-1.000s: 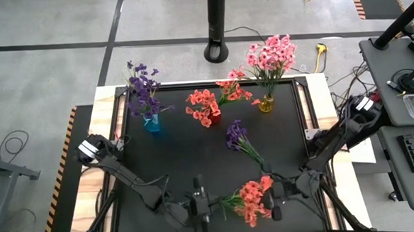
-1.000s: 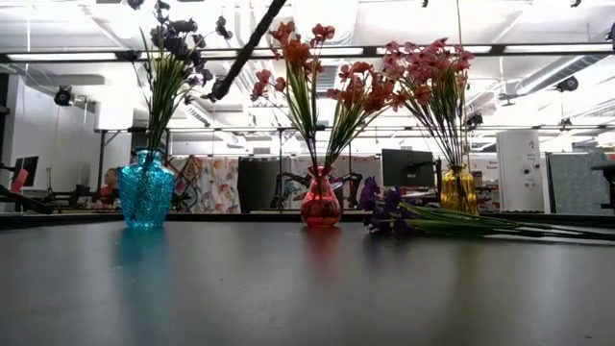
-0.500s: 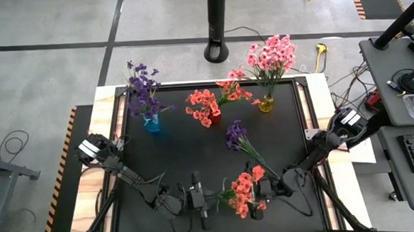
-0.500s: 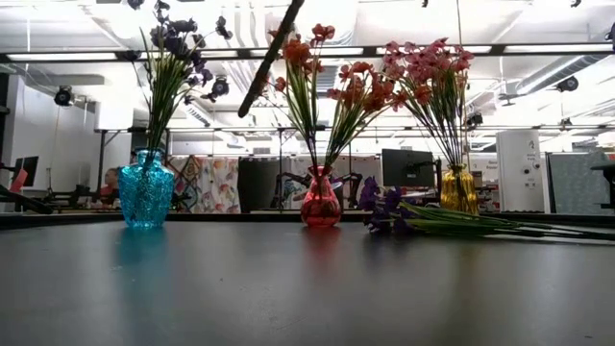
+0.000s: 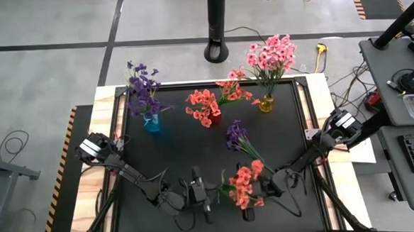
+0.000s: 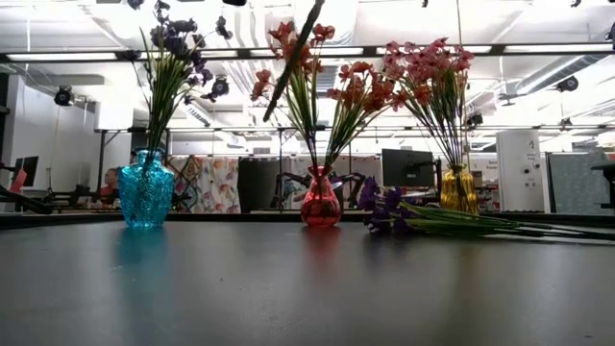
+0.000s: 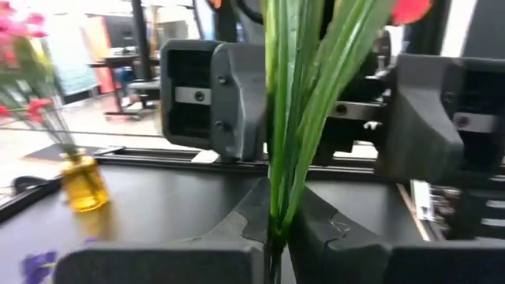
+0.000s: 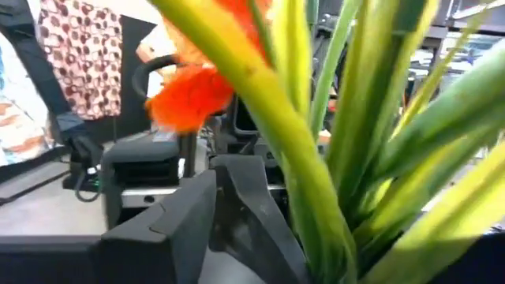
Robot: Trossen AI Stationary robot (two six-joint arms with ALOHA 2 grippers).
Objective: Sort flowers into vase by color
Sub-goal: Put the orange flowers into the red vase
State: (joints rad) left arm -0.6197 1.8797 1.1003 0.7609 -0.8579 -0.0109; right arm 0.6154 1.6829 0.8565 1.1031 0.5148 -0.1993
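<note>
The fingers (image 7: 237, 229) of the left gripper (image 7: 272, 237) are closed on the green stems of the coral-red sprig (image 5: 242, 188), which stands lifted near the lower centre of the high view. The fingers (image 8: 189, 213) of the right gripper (image 8: 260, 229) sit against the same stems, but whether they clamp them cannot be told. Both grippers meet at the lower edge of the dark surface (image 5: 180, 142), well apart from the red vase (image 5: 214, 120) at upper centre. Risk, as a judgement: if both grippers pull on one bundle in different directions, the thin stems may bend, slip or drop. The purple sprig (image 5: 238, 140) lies loose between the bundle and the vases, so a low carry could snag it. The blue vase (image 5: 150, 123) and yellow vase (image 5: 265, 104) flank the red one closely; a wide swing could tip one.
</note>
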